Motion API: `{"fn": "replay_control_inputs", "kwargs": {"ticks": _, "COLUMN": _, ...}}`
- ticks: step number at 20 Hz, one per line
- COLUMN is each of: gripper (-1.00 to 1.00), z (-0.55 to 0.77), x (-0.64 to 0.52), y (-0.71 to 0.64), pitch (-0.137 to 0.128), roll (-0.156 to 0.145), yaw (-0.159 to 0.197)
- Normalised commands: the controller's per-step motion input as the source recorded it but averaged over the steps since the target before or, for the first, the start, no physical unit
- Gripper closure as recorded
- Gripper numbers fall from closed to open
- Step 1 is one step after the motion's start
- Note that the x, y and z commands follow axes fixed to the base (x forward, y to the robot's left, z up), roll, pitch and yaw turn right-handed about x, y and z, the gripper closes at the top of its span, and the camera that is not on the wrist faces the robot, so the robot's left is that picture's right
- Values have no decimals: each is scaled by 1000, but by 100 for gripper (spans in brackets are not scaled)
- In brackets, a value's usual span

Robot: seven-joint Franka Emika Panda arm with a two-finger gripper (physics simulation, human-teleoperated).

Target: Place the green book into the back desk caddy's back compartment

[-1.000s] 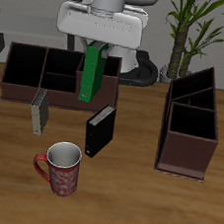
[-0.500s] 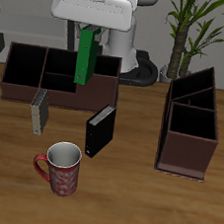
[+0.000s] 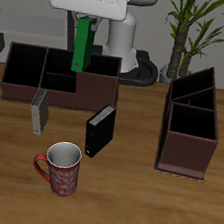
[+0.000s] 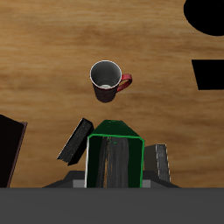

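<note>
The robot's white two-finger gripper (image 3: 87, 20) is clamping the top end of the thin bright green hardcover book (image 3: 81, 45), its fingers closed against the book's two faces. The book is hanging upright in the air, slightly tilted, with its lower end over the long dark maroon-brown desk caddy with the black inside (image 3: 59, 76) at the back of the table; whether that end is dipping below the caddy's rim or hanging just above it cannot be told. In the wrist view the green book (image 4: 115, 160) is filling the space between the grey fingers (image 4: 160, 164), seen end-on with its dark page block inside the green cover. Nearer the table's front edge, a thin grey book (image 3: 38, 111) is standing on the wooden table (image 3: 133, 201) just in front of that caddy, and a black book (image 3: 100, 130) is standing tilted close beside it. Closer still to the front edge, a red patterned mug with a white inside (image 3: 60, 167) is sitting upright, its handle pointing away from the black book. A second maroon-brown caddy (image 3: 188, 123), seen end-on, is standing well apart from the others at the table's side, with a green potted plant (image 3: 192, 24) behind it.
</note>
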Motion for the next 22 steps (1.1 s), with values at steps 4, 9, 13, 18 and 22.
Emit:
{"fn": "replay_control_inputs", "kwargs": {"ticks": 4, "gripper": 100, "z": -80, "x": -389, "y": -91, "pitch": 5, "roll": -3, "yaw": 22}}
{"fn": "replay_control_inputs", "kwargs": {"ticks": 9, "gripper": 100, "z": -29, "x": -416, "y": -69, "pitch": -25, "roll": 28, "yaw": 27}}
{"fn": "replay_control_inputs", "kwargs": {"ticks": 13, "gripper": 100, "z": 2, "x": -319, "y": -241, "pitch": -14, "roll": 0, "yaw": 23}}
{"fn": "replay_control_inputs", "kwargs": {"ticks": 18, "gripper": 100, "z": 143, "x": -206, "y": -463, "pitch": -33, "roll": -51, "yaw": -25}}
{"fn": "replay_control_inputs", "kwargs": {"ticks": 22, "gripper": 100, "z": 170, "x": -202, "y": -499, "pitch": -45, "roll": -41, "yaw": 10}}
